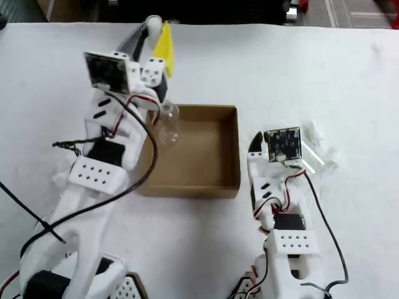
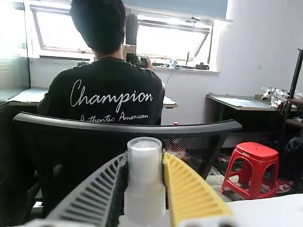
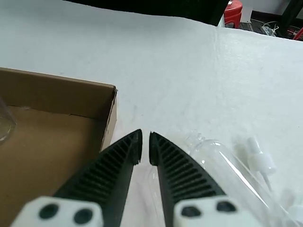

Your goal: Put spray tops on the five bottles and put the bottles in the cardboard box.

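Jaws first: your left gripper is clamped on one white spray top, pinched right at the tips between the grey finger and the yellow one. Your right gripper is pretty much closed, just a sliver of gap between the black tips and nothing in it.

Counts, as far as you can make them out:
- one cardboard box, sitting mid-table, open side up
- two clear bottles: one bottle at the box's 10 o'clock corner, right under your left arm, and one lying bottle on its side at the box's 3 o'clock, well clear of the wall
- two spray tops for sure: the one you're holding, plus a loose spray top just beside the lying bottle. There's more clear and white clutter in that pile, but I can't tell how many pieces.

Pose: your left arm comes up from 7 o'clock with the wrist lifted high, fingers aimed out past the table's 12 o'clock edge, roughly level. Your right arm comes in low from 5 o'clock, gripper tipped down at the table and pointing toward 12, sitting between the box's right wall and the lying bottle.
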{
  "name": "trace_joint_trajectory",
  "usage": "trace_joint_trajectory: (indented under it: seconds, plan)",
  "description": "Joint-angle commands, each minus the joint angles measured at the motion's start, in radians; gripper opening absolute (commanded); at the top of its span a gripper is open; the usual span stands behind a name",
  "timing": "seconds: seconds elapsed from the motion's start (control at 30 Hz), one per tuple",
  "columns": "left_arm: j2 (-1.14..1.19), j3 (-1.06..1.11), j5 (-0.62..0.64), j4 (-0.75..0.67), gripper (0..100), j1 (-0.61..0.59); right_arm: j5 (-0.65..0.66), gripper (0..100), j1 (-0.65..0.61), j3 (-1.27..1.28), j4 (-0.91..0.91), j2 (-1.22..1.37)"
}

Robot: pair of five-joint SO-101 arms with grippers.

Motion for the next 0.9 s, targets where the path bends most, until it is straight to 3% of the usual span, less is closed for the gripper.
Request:
trace_joint_trajectory:
  seconds: [0.0,0.63,0.87]
  plan:
    - [-0.004,-0.018,0.048,-0.028,2,-0.016,0.000,1.8,0.005,-0.011,-0.021,-0.008]
    - [0.048,0.002,0.040,-0.029,2,-0.016,0.000,1.8,0.004,-0.009,-0.021,-0.008]
    - [0.202,-0.015,-0.003,-0.155,2,-0.028,0.000,1.8,0.004,-0.009,-0.021,-0.008]
